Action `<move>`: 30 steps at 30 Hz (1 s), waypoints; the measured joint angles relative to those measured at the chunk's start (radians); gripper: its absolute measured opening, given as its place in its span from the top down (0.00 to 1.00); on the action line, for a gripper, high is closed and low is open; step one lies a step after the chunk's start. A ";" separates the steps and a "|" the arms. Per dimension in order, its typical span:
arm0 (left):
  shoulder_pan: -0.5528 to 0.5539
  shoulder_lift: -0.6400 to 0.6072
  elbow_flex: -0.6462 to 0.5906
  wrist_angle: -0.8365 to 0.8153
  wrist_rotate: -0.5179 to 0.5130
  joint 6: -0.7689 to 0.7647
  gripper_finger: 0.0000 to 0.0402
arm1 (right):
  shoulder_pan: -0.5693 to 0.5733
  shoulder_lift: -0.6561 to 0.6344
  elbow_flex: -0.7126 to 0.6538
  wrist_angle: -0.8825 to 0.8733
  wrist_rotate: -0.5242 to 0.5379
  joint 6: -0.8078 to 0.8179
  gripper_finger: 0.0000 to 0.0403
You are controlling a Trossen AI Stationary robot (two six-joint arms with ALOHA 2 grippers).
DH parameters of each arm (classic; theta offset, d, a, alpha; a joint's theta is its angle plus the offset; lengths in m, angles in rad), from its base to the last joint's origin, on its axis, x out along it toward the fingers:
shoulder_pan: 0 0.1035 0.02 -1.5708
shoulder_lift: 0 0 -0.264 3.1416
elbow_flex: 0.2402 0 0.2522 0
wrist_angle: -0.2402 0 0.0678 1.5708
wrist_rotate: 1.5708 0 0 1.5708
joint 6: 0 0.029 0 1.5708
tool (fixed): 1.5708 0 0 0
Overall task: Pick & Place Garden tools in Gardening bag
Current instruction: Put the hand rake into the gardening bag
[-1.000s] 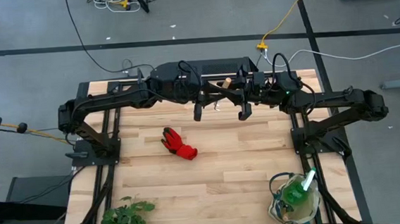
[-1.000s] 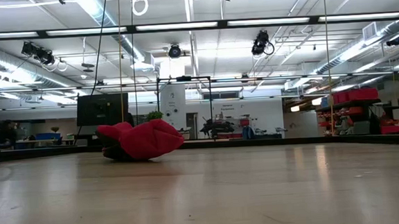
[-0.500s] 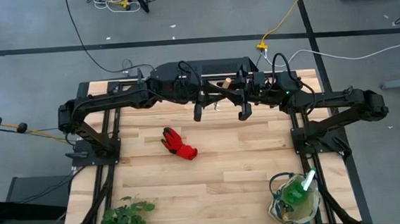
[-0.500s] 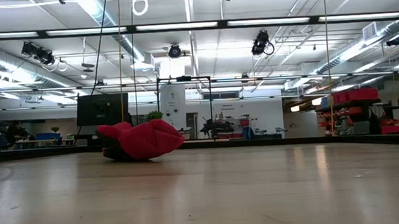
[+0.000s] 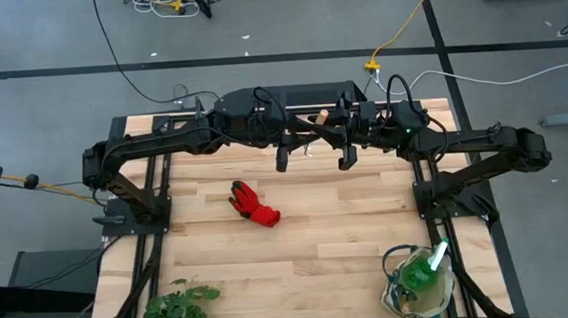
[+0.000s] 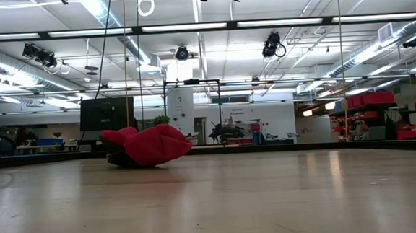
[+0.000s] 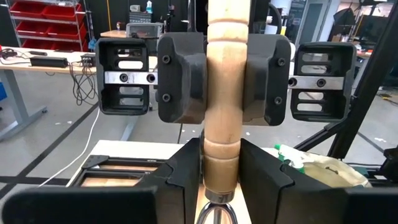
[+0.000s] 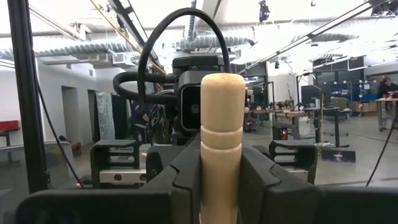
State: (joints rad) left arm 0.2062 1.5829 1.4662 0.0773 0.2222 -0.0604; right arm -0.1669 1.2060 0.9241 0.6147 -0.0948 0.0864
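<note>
**Wooden handle being held by both grippers at the counter's far edge**

High view: nothing is seen to be differing from the earlier frames; arms and objects are lying as before. The left gripper (image 5: 282,159) and right gripper (image 5: 346,158) are meeting over the far edge of the counter (image 5: 310,247). The red glove (image 5: 254,205) is lying near the counter's middle, the gardening bag (image 5: 416,285) with the green spray bottle (image 5: 419,273) inside is sitting at the near right corner, and the leafy plant bunch (image 5: 177,309) at the near left corner.

Low view: the red glove (image 6: 146,145) is resting on the counter, unchanged.

Left wrist view: a wooden tool handle (image 7: 223,99) is being clamped between the left fingers (image 7: 180,171), and higher up by the right gripper's pads.

Right wrist view: the handle's rounded end (image 8: 221,124) is being gripped between the right fingers (image 8: 180,180), closed narrowly on it.
</note>
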 joint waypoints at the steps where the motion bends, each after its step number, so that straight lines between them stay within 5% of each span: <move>1: 0.000 0.000 0.000 0.000 0.000 0.000 0.73 | 0.000 0.000 0.000 0.000 0.000 -0.001 0.82; 20: 0.010 -0.001 0.000 -0.014 -0.046 -0.061 0.36 | 0.000 0.000 0.000 0.002 0.000 -0.017 0.82; 30: 0.022 -0.041 0.001 -0.068 -0.042 -0.063 0.36 | 0.000 -0.025 -0.001 -0.012 0.000 -0.029 0.82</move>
State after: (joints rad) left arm 0.2278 1.5419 1.4670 0.0095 0.1802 -0.1236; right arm -0.1669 1.1806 0.9234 0.6029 -0.0946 0.0573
